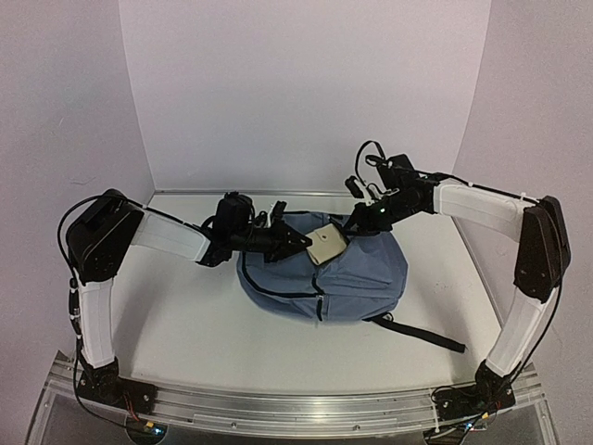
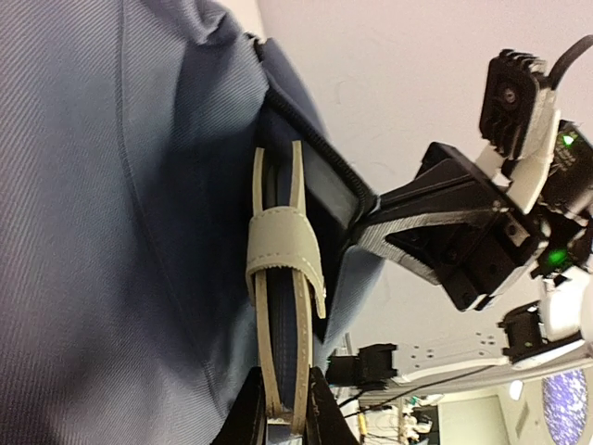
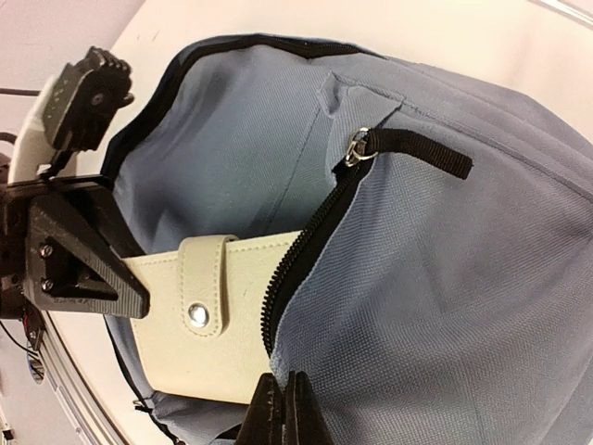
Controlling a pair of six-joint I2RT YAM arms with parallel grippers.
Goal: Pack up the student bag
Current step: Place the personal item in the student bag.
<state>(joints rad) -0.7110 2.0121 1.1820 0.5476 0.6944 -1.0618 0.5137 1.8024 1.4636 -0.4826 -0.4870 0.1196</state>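
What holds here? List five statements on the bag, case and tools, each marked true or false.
1. The bag has its zipper open. True.
2. The left tool grips the beige case. True.
3. The case lies wholly outside the bag. False: it sits partway in the opening.
4. The right tool hangs open above the bag. False: it is shut on the bag's edge by the zipper.
5. The bag stands upright. False: it lies flat on the table.
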